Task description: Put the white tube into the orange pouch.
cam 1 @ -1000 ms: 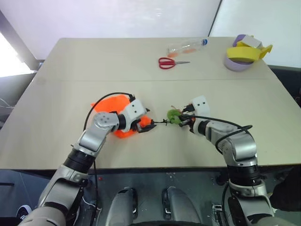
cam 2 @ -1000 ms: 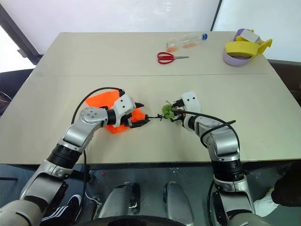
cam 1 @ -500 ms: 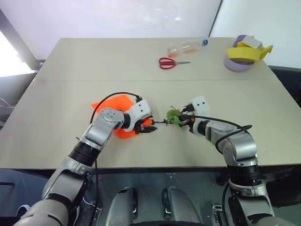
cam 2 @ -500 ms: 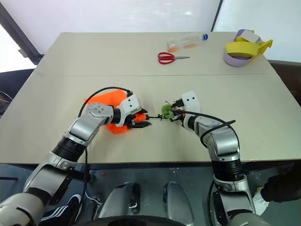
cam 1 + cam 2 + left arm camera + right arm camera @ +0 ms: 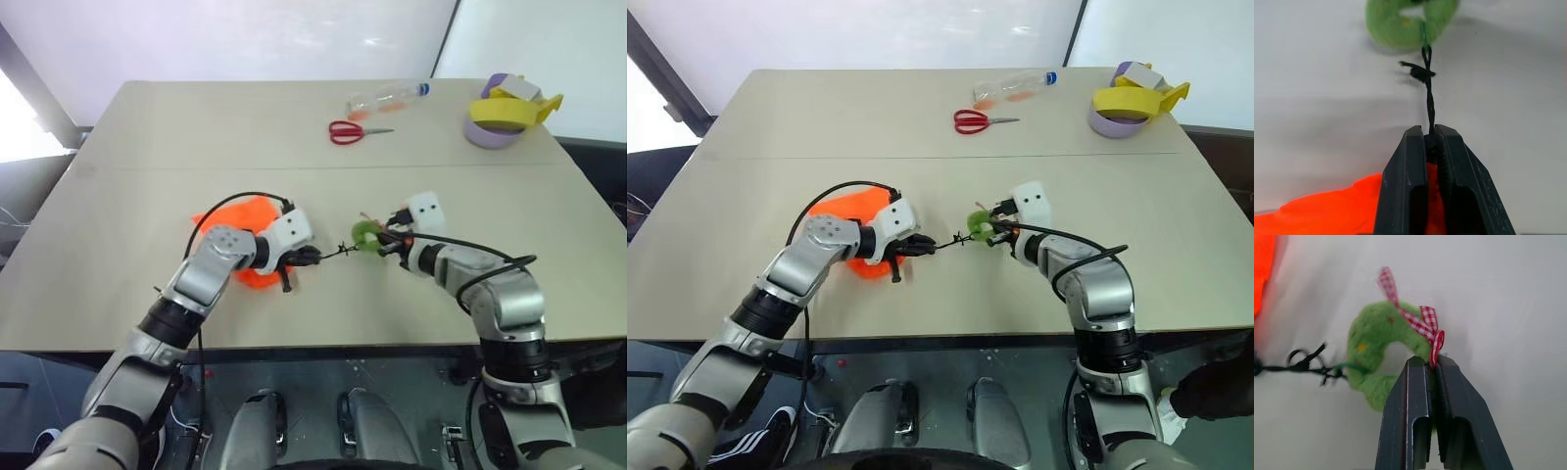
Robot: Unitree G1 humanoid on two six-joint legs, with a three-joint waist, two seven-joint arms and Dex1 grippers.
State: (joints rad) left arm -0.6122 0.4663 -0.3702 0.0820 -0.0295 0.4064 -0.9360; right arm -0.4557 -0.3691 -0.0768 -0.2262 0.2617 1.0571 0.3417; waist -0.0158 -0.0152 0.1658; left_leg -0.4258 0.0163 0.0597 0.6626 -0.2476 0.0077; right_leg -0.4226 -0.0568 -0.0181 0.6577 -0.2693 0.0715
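1. The orange pouch (image 5: 238, 217) was seen lying on the table (image 5: 118, 225) beside the left gripper (image 5: 1431, 134), which was clamped on the dark cord (image 5: 1428, 100).
2. The green tassel (image 5: 1376, 350) (ring-shaped, with a checked ribbon) was pinched by the right gripper (image 5: 1431, 363).
3. Scissors (image 5: 353, 130) and a bottle (image 5: 389, 97) were left farther back.

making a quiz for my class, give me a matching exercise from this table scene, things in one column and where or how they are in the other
Things:
1. scissors
2. bottle
3. cord
4. green charm

Places or states:
A. pinched by the right gripper
B. lying on its side at the far edge
C. pinched by the left gripper
D. red-handled, just in front of the bottle

Pairs: 1-D, 2-B, 3-C, 4-A
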